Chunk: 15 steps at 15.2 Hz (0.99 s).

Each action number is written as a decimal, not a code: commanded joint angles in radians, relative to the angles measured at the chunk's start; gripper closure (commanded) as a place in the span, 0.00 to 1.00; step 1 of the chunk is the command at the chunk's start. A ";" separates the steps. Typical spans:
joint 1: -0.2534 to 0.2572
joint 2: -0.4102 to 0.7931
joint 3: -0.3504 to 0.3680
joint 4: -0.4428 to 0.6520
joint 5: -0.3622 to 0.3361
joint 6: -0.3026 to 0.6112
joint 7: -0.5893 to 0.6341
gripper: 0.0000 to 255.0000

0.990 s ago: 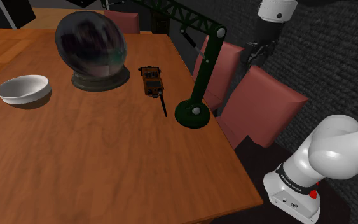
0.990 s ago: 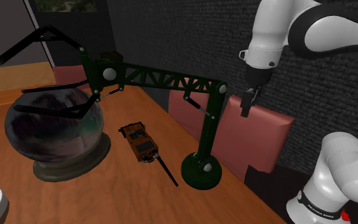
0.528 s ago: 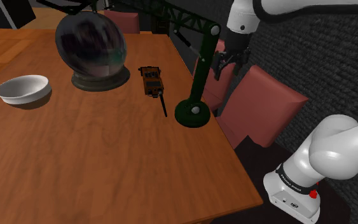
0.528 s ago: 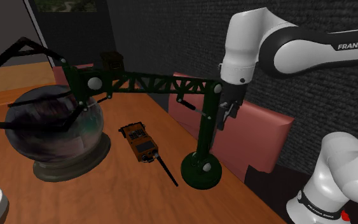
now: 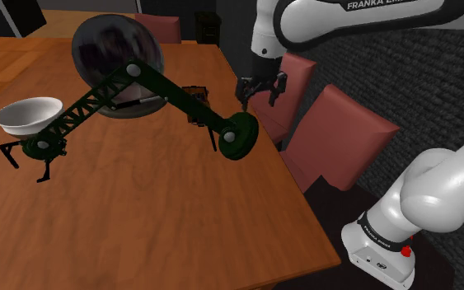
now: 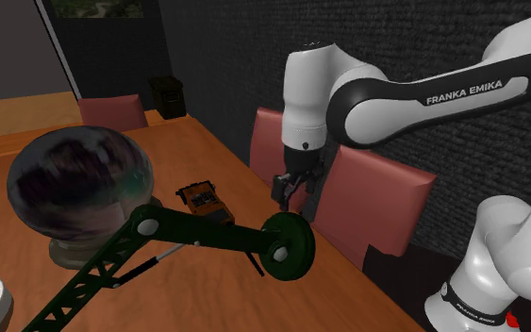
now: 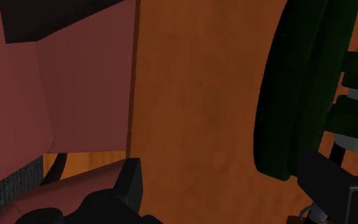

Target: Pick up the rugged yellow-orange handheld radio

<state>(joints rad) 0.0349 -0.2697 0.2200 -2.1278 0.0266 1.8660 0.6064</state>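
The orange handheld radio [image 5: 194, 91] lies flat on the wooden table [image 5: 156, 222], just behind the round base [image 5: 238, 137] of a dark green model robot arm. The model is on its side, with that base tipped up on edge. In the second exterior view the model's truss arm [image 6: 188, 234] runs out from the base and crosses in front of the radio's [image 6: 202, 200] near end. Whether the arm rests on the radio cannot be told.

The gripper [image 5: 260, 92] hangs above and just beyond the base, over the table's edge by the red chair [image 5: 337, 136]. Its 2 fingers [image 7: 130, 184] stand well apart and hold nothing. In the wrist view the base [image 7: 304, 95] looms right beside 1 finger.

Risks, as I judge them:
- A straight path to the radio passes over the base, so a low sweep would knock it and could swing the arm into the radio.
- If the fingers close where the arm crosses, they may clamp the model as well as the radio.
- If the arm does press on the radio, lifting would drag the model.
- The glass globe [image 5: 114, 49], farther from the base than the radio, leaves little room on that side.
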 commanded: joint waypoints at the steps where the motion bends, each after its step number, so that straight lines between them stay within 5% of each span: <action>1: 0.000 0.074 0.023 0.042 -0.013 0.033 0.057 0.00; 12: 0.052 0.511 0.073 0.407 -0.149 0.088 0.341 0.00; 15: 0.053 0.518 0.071 0.390 -0.152 0.113 0.345 0.00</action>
<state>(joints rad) 0.0862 0.2392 0.2913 -1.7376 -0.1221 1.9684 0.9455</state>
